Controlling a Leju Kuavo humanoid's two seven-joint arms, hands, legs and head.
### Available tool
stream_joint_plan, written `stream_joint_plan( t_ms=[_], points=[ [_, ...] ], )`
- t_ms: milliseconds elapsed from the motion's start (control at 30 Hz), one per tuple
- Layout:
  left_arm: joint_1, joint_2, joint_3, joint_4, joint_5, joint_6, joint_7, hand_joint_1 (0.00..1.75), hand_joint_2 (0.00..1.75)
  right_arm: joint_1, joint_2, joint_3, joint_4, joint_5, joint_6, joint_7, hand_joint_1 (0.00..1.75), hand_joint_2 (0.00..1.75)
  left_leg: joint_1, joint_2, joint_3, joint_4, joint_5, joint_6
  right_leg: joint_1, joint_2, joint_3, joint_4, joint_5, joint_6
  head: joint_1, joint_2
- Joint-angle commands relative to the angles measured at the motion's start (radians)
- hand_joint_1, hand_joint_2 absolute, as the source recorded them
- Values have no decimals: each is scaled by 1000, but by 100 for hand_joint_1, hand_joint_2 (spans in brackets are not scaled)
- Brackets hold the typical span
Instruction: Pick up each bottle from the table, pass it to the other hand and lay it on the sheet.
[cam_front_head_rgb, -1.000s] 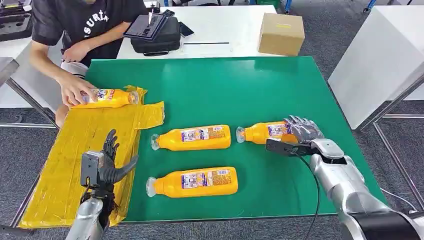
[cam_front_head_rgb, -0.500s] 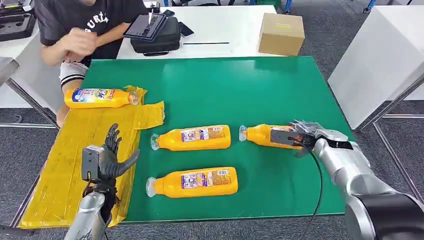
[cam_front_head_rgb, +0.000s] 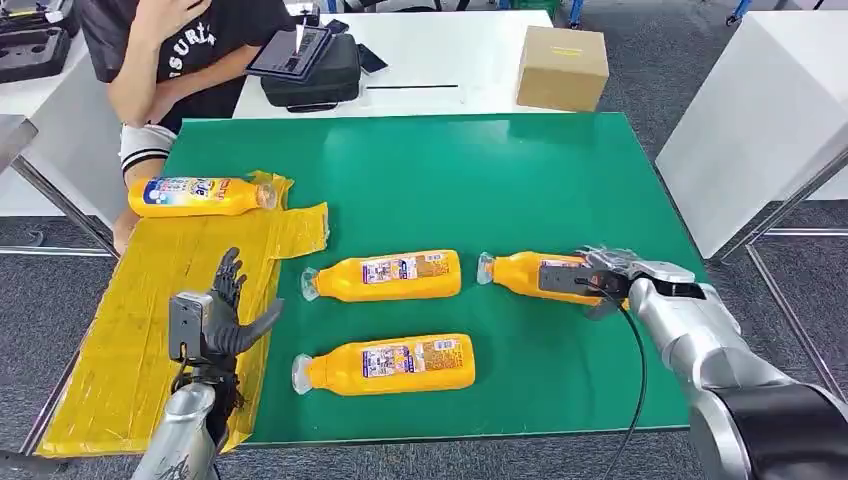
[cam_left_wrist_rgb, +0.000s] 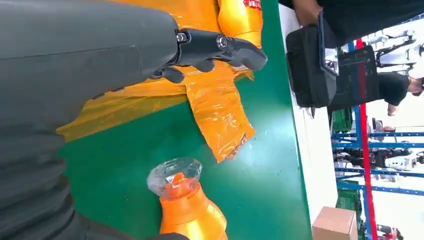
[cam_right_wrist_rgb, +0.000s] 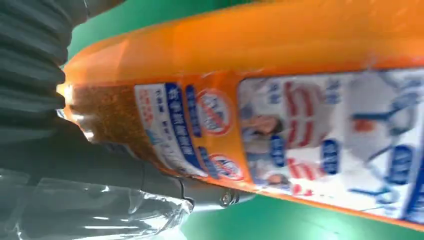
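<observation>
Since a second ago my right hand (cam_front_head_rgb: 608, 272) has closed over the bottle (cam_front_head_rgb: 520, 270) near the desk's (cam_front_head_rgb: 500, 180) right edge; my left hand (cam_front_head_rgb: 228, 320) waits open; a shallow grip could let it roll.

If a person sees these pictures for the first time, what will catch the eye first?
Most striking are the bright orange bottles lying on their sides on the green table: the robot's right hand grips the right-most bottle, and two more lie in the middle. Another bottle lies at the far end of the yellow sheet on the left, where the left hand waits with fingers spread.
</observation>
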Motion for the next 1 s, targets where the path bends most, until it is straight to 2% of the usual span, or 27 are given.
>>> stream_joint_plan(
  t_ms=[33, 200, 233, 267, 300, 333, 400, 633, 767, 867, 1000],
  points=[
    [-23, 14, 2, 44, 1, 1, 0, 0, 175, -12, 27, 68, 54, 20, -14, -10, 0, 175, 1, 1, 1, 0, 0, -1, 1, 0, 1, -1, 0, -4, 0, 0],
    [-11, 9, 9, 23, -5, 3, 1, 0, 175, 31, 36, 105, 38, 39, -98, 24, 0, 175, 1, 1, 2, -1, 0, -1, 2, 0, 2, -1, 0, -3, 0, 0],
    [-10, 9, 10, 19, -5, 4, 1, 0, 175, 41, 42, 110, 29, 46, -132, 47, 21, 175, 2, 1, 3, -1, -1, -2, 2, 0, 3, -2, 0, -5, 0, 0],
    [-8, 10, 10, 17, -5, 4, 1, 0, 175, 46, 46, 110, 28, 46, -142, 56, 122, 175, 1, 1, 2, -1, -1, -2, 2, 0, 2, -1, 0, -4, 0, 0],
    [-6, 10, 12, 10, -6, 4, 1, 0, 175, 56, 54, 114, 30, 46, -153, 65, 145, 175, 1, 1, 1, -1, 0, -1, 1, 0, 2, -1, 0, -3, 0, 0],
    [-6, 11, 12, 9, -6, 4, 1, 0, 175, 61, 55, 114, 32, 46, -153, 65, 155, 175, 2, 2, 2, -1, -1, -2, 2, 0, 3, -2, 0, -5, 0, 0],
    [0, 9, 19, -10, -6, 3, 6, 0, 175, 79, 61, 121, 40, 44, -161, 86, 166, 175, 2, 2, 3, -1, -1, -2, 3, 0, 3, -2, 0, -5, 0, 0],
    [4, 11, 25, -26, -6, 3, 8, 0, 175, 84, 65, 122, 45, 39, -164, 94, 175, 175, 2, 3, 4, -1, 0, -1, 3, 1, 4, -2, 2, -3, 1, 0],
    [14, 15, 32, -55, -4, 5, 9, 0, 175, 83, 71, 123, 45, 38, -167, 103, 175, 175, 4, 4, 3, -3, 3, -3, 5, 0, 3, -5, 6, -11, 0, 0],
    [18, 15, 35, -63, -3, 5, 11, 0, 175, 84, 71, 121, 44, 36, -171, 108, 175, 175, 2, 4, 5, -1, 2, -1, 3, 2, 4, -2, 5, -5, 0, 0],
    [30, 13, 38, -79, -3, 6, 15, 0, 175, 89, 72, 113, 36, 29, -202, 119, 175, 175, 3, 4, 6, -1, 3, -1, 3, 1, 5, -2, 5, -5, 0, 0]
  ],
)
